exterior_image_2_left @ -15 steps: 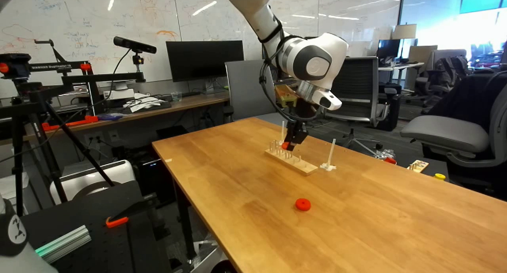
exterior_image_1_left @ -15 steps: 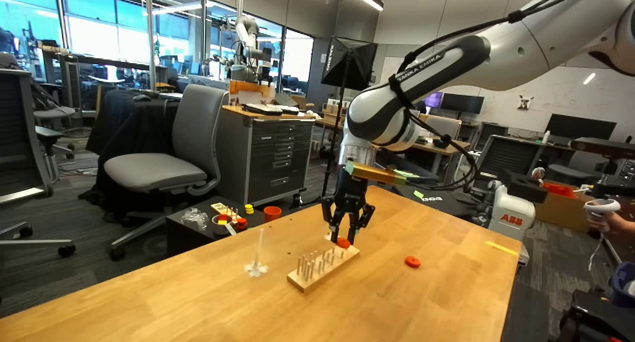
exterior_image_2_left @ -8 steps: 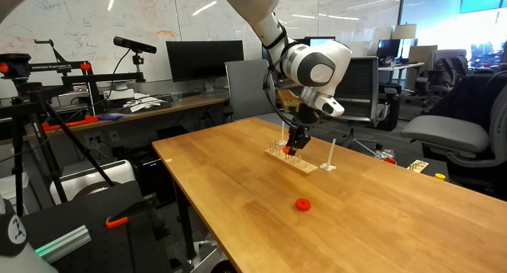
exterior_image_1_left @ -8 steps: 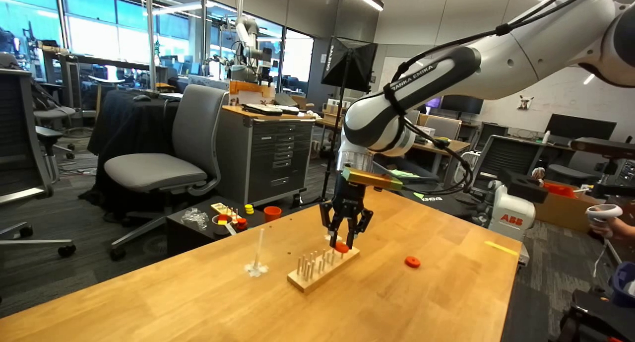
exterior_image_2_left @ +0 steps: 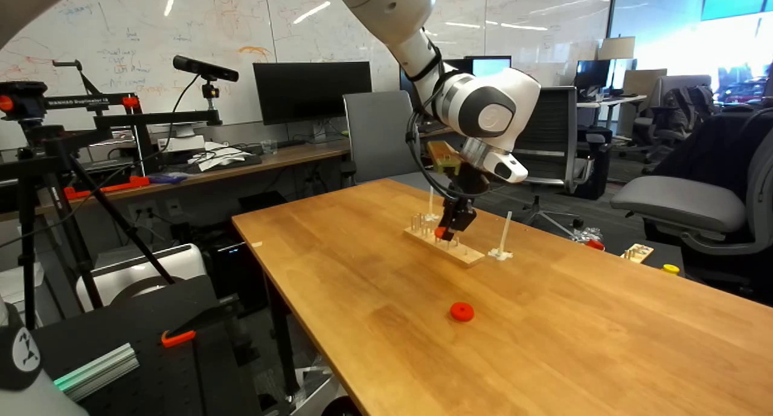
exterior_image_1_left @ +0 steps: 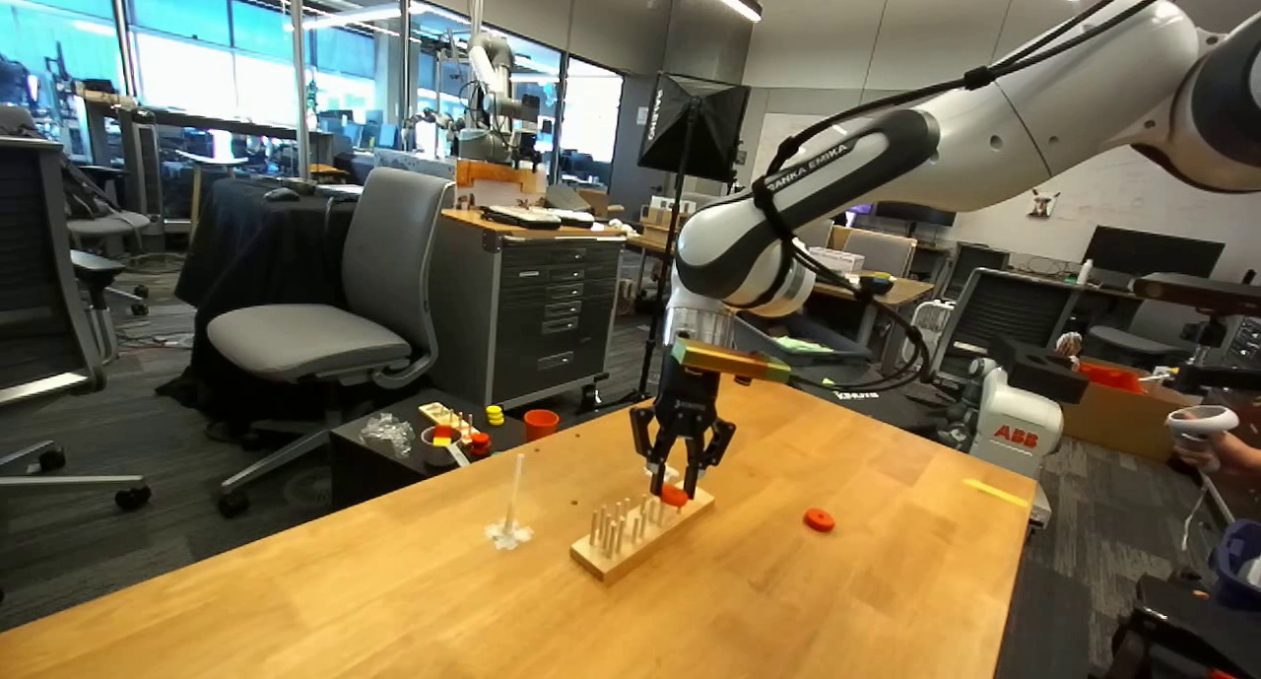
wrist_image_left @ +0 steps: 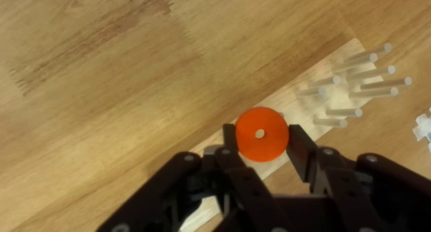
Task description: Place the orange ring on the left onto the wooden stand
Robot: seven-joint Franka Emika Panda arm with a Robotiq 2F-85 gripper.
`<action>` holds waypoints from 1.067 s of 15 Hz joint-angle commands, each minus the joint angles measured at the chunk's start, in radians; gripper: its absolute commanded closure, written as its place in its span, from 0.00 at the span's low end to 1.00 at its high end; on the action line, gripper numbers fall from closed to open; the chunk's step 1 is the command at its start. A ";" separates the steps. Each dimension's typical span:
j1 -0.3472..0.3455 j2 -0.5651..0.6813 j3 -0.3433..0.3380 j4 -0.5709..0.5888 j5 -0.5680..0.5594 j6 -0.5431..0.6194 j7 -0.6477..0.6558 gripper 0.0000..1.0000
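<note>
Tabletop of warm brown wood (exterior_image_1_left: 414, 610) takes up the most room; in an exterior view its long left edge climbs to a far corner, and a short edge slopes from there to the right corner. From that view's upper right the white arm (exterior_image_1_left: 985, 147) reaches over it. Its black gripper (exterior_image_1_left: 674, 489) points down near the long left edge. Below, the wooden stand (exterior_image_1_left: 652, 537), a pale, pegged oblong, lies flat on the wood, one end toward the far corner. Between the stand and the long left edge rise a thin peg (exterior_image_1_left: 514, 494) and a second thin peg (exterior_image_2_left: 505, 232), each apart from it. A yellow strip (exterior_image_1_left: 997, 492) lies just beside the right corner. A loose orange-red ring (exterior_image_1_left: 819, 520) rests flat between the stand and that corner. The orange ring (wrist_image_left: 262, 146) is pinched between the gripper's two fingertips over the sparsely pegged part of the stand, toward the far corner; whether it touches a peg there, I cannot tell.
</note>
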 commanded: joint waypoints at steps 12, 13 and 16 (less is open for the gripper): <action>-0.016 0.081 -0.015 0.139 0.018 -0.105 0.023 0.83; -0.018 0.085 -0.015 0.146 0.018 -0.112 0.023 0.83; -0.020 0.092 -0.015 0.158 0.019 -0.123 0.023 0.83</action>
